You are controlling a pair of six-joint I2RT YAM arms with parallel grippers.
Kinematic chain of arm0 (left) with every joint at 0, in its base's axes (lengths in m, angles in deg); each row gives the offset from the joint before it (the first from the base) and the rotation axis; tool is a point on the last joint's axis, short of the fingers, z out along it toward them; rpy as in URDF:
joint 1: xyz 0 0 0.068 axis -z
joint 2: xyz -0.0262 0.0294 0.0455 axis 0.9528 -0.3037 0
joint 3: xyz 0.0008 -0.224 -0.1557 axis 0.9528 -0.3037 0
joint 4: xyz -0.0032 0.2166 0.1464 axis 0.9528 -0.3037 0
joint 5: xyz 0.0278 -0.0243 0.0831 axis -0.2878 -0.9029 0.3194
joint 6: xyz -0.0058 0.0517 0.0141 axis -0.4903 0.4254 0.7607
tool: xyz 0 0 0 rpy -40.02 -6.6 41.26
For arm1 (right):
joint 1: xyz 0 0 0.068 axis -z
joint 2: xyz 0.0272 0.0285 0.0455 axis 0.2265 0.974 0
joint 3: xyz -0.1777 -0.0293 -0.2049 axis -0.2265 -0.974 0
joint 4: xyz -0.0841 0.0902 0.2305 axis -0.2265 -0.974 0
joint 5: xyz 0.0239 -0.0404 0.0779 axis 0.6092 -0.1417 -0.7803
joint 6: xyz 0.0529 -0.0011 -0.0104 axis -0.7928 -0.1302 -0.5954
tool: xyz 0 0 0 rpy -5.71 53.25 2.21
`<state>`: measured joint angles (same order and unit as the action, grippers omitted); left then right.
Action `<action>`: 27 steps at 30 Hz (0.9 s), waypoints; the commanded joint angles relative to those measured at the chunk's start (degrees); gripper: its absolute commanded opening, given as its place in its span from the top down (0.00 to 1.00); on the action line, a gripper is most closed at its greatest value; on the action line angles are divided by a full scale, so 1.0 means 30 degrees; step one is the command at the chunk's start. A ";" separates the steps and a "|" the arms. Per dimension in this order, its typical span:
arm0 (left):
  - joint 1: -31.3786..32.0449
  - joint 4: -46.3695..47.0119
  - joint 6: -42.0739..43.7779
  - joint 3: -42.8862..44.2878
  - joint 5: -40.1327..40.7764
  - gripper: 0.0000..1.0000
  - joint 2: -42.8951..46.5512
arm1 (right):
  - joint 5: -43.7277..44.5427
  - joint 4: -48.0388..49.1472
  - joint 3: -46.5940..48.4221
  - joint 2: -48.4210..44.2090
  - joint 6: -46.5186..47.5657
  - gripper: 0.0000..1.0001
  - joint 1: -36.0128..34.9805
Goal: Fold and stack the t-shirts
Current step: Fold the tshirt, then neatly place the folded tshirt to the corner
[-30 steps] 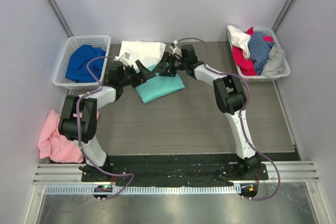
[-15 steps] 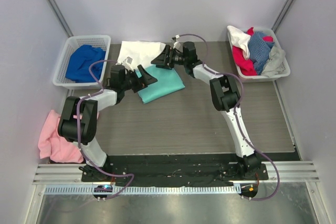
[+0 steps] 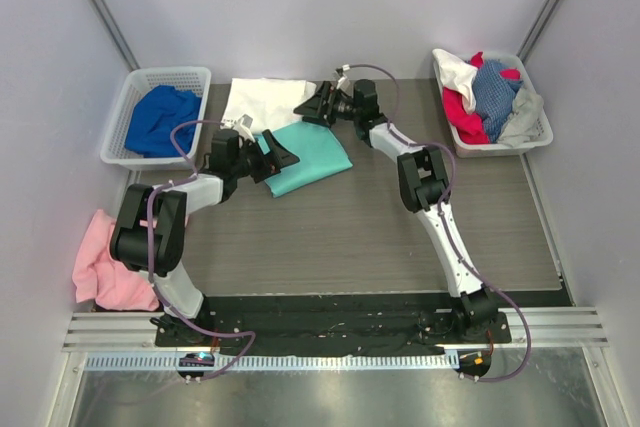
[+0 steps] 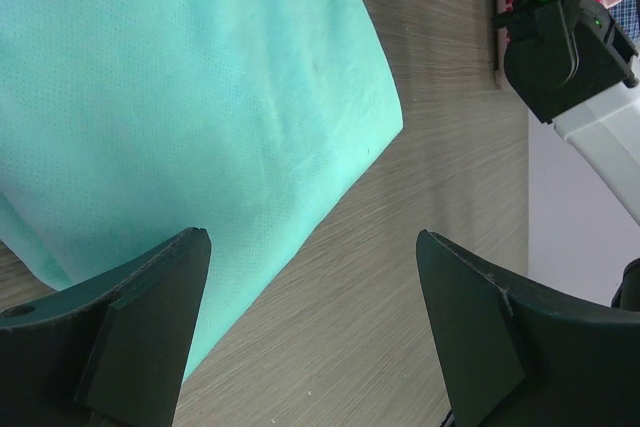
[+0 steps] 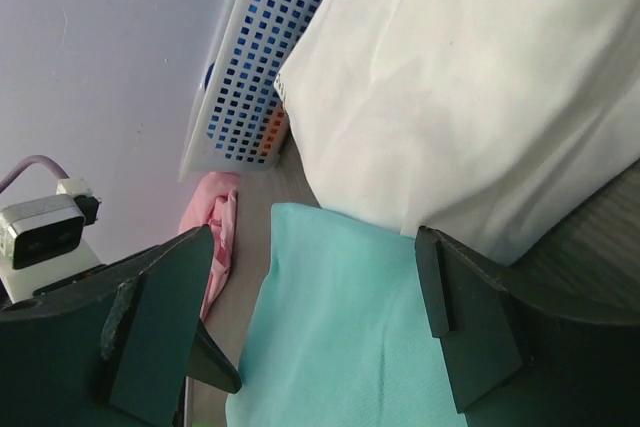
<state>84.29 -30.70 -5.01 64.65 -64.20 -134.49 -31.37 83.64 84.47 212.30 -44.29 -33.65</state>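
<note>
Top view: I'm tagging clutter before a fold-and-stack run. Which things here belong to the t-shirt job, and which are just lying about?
Job: mint-green t-shirt; white t-shirt beside it; blue t-shirt in the left basket; mixed garments in the right basket.
Lying about: both baskets themselves; pink cloth at far left, kind unclear.

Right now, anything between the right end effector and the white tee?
Partly, the mint-green tee. The right end effector hangs open over the white tee's edge; the mint-green tee covers part of that edge.
</note>
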 commanded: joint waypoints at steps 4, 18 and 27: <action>0.0083 0.0097 0.0452 0.0165 0.0145 0.11 0.0760 | 0.0612 0.1427 0.0019 -0.1056 -0.0392 0.08 0.2043; 0.0113 -0.3038 0.1272 0.3940 0.2722 0.10 -0.2517 | 0.5300 -1.1106 -0.9711 -0.8090 0.7634 0.08 0.2985; 0.0054 -0.6262 0.2531 0.4913 0.5152 0.07 -0.2523 | 0.4977 -1.2137 -1.0769 -0.8500 0.8866 0.08 0.2517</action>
<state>84.37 -44.71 -0.20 78.51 -53.45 -144.42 -18.17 55.07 54.46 187.75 -21.45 -24.99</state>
